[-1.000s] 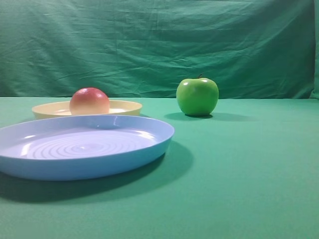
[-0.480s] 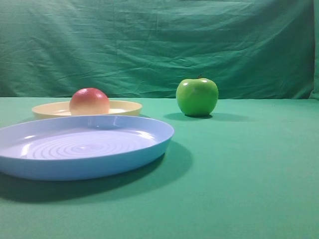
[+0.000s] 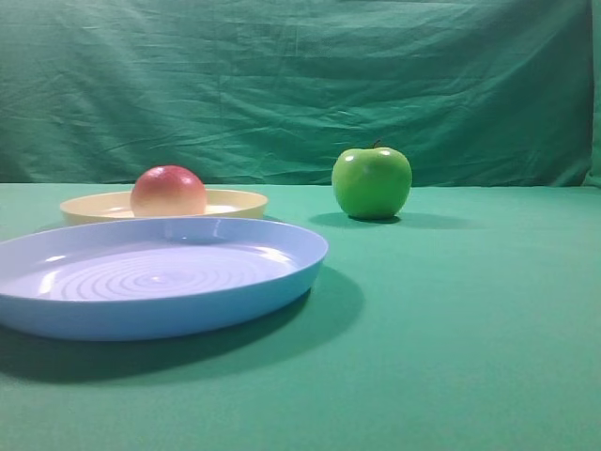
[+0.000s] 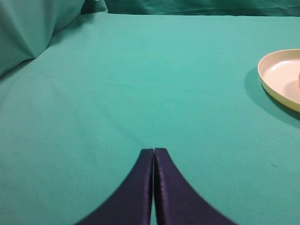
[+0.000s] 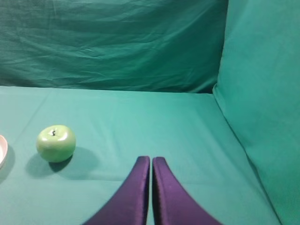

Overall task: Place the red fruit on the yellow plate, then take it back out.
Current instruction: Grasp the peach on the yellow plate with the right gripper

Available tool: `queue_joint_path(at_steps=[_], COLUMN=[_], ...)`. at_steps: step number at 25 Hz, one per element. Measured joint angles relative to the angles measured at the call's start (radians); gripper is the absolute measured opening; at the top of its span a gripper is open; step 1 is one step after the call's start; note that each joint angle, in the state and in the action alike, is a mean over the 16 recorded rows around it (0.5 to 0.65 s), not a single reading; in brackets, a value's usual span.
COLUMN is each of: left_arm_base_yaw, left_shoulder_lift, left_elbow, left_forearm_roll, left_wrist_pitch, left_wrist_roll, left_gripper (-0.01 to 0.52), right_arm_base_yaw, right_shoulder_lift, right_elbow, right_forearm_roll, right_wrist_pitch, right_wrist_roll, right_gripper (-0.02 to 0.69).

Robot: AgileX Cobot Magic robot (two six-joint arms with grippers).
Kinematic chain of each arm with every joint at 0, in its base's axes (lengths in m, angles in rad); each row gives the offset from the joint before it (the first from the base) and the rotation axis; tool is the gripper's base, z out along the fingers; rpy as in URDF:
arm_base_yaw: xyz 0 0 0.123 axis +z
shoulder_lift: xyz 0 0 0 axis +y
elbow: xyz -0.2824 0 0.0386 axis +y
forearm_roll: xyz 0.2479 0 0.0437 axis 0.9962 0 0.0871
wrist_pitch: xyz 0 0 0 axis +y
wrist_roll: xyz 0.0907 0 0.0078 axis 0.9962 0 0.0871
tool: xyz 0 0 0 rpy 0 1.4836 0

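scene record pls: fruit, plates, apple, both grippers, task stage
red fruit: sitting on the yellow plate, not held
yellow plate: behind the blue plate
blue plate: nearest the camera, nothing on it
green apple: on the cloth, right of both plates
left gripper: shut, holding nothing, over bare cloth
right gripper: shut, holding nothing, apple ahead to its left
task stage: fruit on plate; take-out not yet done

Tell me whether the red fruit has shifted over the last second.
No. The red fruit sits at the same spot in the yellow plate, just as far left of the green apple as before.
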Motion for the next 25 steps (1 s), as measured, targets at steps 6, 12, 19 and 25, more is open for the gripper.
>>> queue_joint_path(at_steps=[6,12,19,25], left_arm_base_yaw=[0.0,0.0,0.0,0.0], left_shoulder_lift=[0.0,0.0,0.0,0.0], left_elbow=[0.0,0.0,0.0,0.0], left_forearm_roll=[0.0,0.0,0.0,0.0], left_wrist_pitch=[0.0,0.0,0.0,0.0], left_wrist_roll=[0.0,0.0,0.0,-0.001], left_gripper=[0.0,0.0,0.0,0.0], right_arm_base_yaw=[-0.085,-0.129,-0.14,-0.14], right_shoulder_lift=[-0.151,-0.276,-0.355,-0.368], right_elbow=[0.195,0.351,0.478,0.557], right_forearm_roll=[0.042,0.081,0.108,0.119], right_wrist_pitch=[-0.053,-0.07,-0.097,-0.15], right_wrist_roll=[0.002,0.007,-0.003,-0.024], right_gripper=[0.0,0.0,0.0,0.0])
